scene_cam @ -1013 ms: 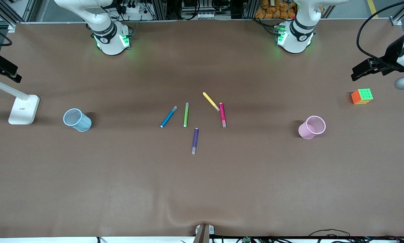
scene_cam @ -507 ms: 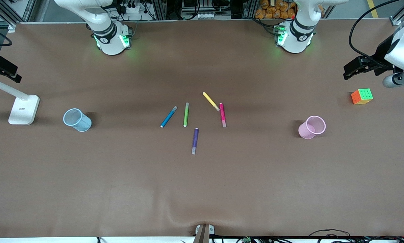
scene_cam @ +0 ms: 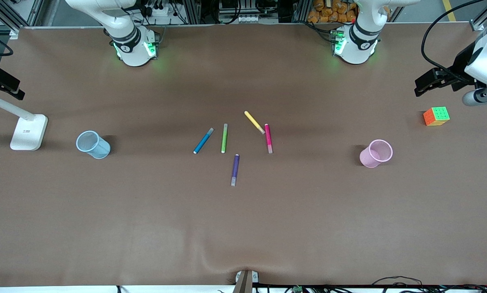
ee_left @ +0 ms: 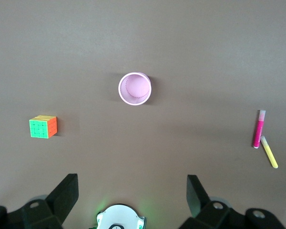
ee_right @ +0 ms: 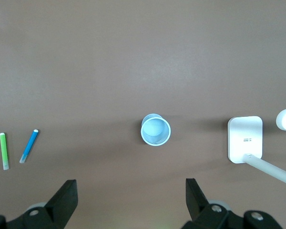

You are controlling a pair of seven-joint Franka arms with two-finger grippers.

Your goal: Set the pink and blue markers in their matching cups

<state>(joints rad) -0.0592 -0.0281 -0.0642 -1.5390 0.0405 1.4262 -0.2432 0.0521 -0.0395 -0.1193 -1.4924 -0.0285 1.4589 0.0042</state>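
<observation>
While all five markers lie between the cups, left gripper (ee_left: 130, 198) and right gripper (ee_right: 128, 198) hover, jaws apart.

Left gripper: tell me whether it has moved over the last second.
Yes. In the front view the left gripper has shifted toward the table's middle and the arms' bases, judged against the unmoved Rubik's cube, and now hangs above bare table near it.

— What colours are the pens?
— Pink pen (scene_cam: 268, 138), blue pen (scene_cam: 203, 141), green (scene_cam: 224, 138), yellow (scene_cam: 254, 122), purple (scene_cam: 235, 169).
— Cups?
— Pale pink cup (scene_cam: 376, 153), light blue cup (scene_cam: 93, 144), seemingly meshed. Brown table (scene_cam: 145, 211); orange-and-green gridded cube (scene_cam: 436, 116).
</observation>
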